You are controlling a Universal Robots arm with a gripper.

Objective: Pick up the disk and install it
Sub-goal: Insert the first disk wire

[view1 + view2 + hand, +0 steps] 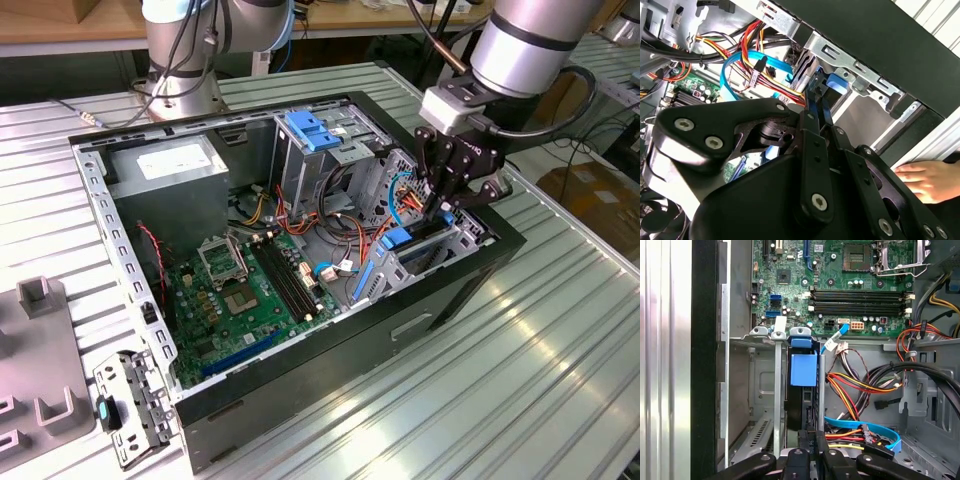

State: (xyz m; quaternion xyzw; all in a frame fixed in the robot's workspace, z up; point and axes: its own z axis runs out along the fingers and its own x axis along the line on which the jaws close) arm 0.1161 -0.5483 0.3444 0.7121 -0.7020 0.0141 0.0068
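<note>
At the exterior view's right, the black gripper (441, 203) pinches narrow on the flat metal disk with blue plastic rails (803, 390), standing edge-on inside the open computer case's (330, 345) grey drive bay.

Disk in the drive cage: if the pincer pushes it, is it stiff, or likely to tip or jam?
The disk looks rigid, a flat slab with blue carrier rails, so it should not flex in the pincer. It stands on edge between the drive cage's metal guides, so tipping seems unlikely, though it may bind if skewed. The blue cable alongside is probably floppy and could snag.
</note>
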